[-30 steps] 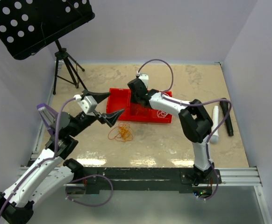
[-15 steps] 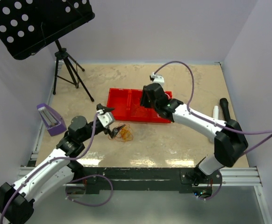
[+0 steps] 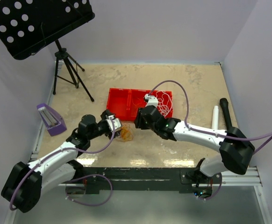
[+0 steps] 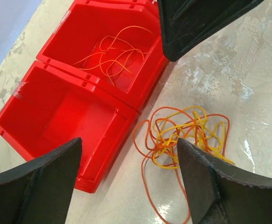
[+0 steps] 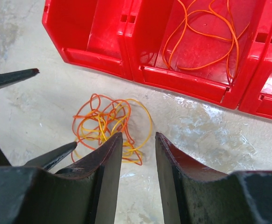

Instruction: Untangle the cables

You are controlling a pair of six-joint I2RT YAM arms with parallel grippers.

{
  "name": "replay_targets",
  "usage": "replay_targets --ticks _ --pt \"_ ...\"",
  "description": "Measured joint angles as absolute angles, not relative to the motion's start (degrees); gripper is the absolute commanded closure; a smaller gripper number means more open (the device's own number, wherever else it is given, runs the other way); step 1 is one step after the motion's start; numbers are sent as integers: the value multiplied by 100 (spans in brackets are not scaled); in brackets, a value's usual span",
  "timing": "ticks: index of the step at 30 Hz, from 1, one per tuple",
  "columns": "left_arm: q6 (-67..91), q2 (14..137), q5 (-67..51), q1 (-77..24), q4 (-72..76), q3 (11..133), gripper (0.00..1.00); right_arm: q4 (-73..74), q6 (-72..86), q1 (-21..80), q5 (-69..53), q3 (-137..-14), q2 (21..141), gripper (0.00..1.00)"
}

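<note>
A tangle of orange and yellow cables lies on the table just in front of the red tray. My left gripper is low at the tangle's left, open wide. The tangle lies by its right finger, with nothing between the jaws. My right gripper stands close on the tangle's right, open with a narrow gap. The tangle is just beyond its left fingertip. A loose orange cable lies in the tray's middle compartment, and a white cable in the right one.
The tray's left compartment holds nothing. A black music stand on a tripod stands at the back left. A purple holder sits at the left edge. A white cylinder and a black one lie at the right.
Both arms have come to the tangle. The left gripper dropped from a raised pose. The right gripper moved from over the tray to the table in front of it.
</note>
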State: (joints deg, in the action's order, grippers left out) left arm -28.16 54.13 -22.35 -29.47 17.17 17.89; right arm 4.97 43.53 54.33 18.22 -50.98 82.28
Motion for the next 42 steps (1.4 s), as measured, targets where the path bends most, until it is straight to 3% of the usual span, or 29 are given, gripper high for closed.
replay_targets --ticks 2,6,8,18,25,39,42 --pt "-2871 5505 -2331 -2906 1769 1813 25 429 4377 5433 1813 -5035 8167 62" --pt "-3229 5695 -2823 -2888 1476 1973 53 333 4403 5435 1782 -4930 8031 62" --pt "-3420 5760 -3030 -2888 1267 2038 60 318 4410 5435 1782 -4923 7990 62" --pt "-3905 6093 -3411 -2888 1009 2204 71 117 4351 5435 1640 -4875 7721 62" --pt "-3968 6099 -3406 -2888 1184 2241 100 75 4292 5437 1542 -4786 7644 62" --pt "-3658 5553 -3627 -2888 143 3232 99 -91 4042 5437 1441 -4582 7561 59" --pt "-3623 5406 -3728 -2891 -58 3330 79 -97 4010 5437 1439 -4576 7526 59"
